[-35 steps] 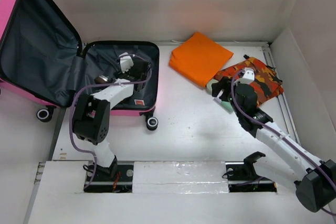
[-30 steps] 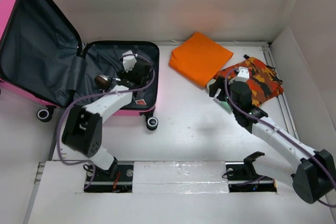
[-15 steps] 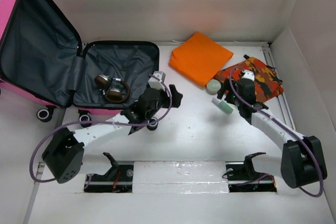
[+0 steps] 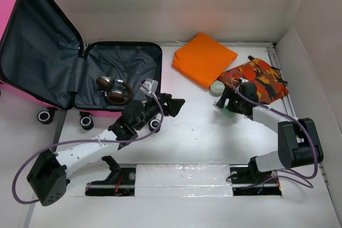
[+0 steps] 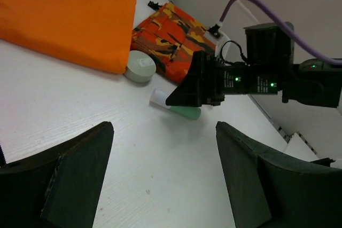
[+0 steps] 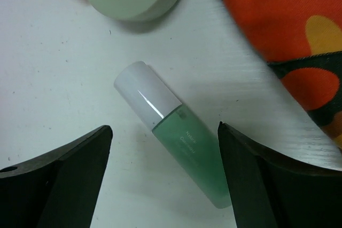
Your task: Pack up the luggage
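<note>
The pink luggage [image 4: 16, 4] lies open at the far left, its dark grey lining up. Brown headphones [image 4: 114, 90] lie in its lower half. My left gripper [image 4: 176, 105] is open and empty over the table, right of the luggage's wheels; its fingers [image 5: 80, 169] frame bare table. My right gripper [image 4: 227, 102] is open, low over a green bottle with a white cap [image 6: 171, 126], one finger on each side and neither touching it. The bottle also shows in the left wrist view [image 5: 176, 105].
A folded orange cloth [image 4: 204, 59] lies at the back centre. A red-orange patterned cloth [image 4: 259, 78] lies right of it. A round pale green jar [image 4: 216, 87] sits between them, close to the bottle. White walls enclose the back and right.
My left gripper has come out of the luggage, leaving the headphones inside, and swung right over the table. My right gripper has dropped down over the green bottle.
</note>
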Motion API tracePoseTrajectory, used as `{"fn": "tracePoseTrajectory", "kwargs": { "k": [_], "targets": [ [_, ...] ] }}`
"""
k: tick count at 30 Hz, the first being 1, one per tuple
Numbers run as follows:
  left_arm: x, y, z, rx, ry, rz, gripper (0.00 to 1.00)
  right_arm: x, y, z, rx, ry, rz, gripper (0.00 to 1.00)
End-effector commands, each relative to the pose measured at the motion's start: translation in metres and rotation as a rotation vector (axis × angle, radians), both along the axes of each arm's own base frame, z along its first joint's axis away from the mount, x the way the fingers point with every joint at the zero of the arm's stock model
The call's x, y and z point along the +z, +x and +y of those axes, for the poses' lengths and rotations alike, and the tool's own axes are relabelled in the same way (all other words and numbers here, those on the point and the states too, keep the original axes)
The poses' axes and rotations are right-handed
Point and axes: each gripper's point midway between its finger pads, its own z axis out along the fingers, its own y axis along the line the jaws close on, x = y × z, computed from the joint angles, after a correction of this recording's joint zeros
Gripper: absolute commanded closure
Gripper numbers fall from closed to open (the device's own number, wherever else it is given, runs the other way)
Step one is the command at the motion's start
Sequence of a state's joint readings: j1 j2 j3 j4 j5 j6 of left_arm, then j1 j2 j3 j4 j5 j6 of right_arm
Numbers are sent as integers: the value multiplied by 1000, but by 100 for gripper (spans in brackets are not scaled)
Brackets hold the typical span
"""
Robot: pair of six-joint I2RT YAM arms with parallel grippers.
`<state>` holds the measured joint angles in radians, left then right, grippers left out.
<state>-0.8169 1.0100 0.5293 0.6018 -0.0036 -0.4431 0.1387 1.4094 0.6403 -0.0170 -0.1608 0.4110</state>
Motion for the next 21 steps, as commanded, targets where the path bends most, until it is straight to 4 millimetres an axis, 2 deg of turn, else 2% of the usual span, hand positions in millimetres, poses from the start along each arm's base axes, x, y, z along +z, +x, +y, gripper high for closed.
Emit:
{"fn": "tracePoseTrajectory", "kwargs": {
  "k": [1,3,8,9,12,14,16,21],
  "targets": [
    [26,-3,11,30,-87,-53,27,12,7,18,76,40,-27,15],
    [30,-3,18,58,-101,-65,27,8,1,26,91,46,-14,24],
    [38,-5,35,120,-139,-81,27,-1,-10,45,110,23,11,29],
    [37,-6,37,120,-141,-83,27,0,-14,54,129,31,15,30],
    [37,-5,38,129,-142,-82,27,-11,-19,63,131,-21,31,36],
    [37,-5,38,129,-142,-82,27,-19,-20,65,120,-55,52,36],
    [34,-4,40,141,-133,-74,27,-17,-19,73,130,-92,38,32],
    [34,-4,40,141,-133,-74,27,-22,-33,87,154,-159,70,26]
  ]
}}
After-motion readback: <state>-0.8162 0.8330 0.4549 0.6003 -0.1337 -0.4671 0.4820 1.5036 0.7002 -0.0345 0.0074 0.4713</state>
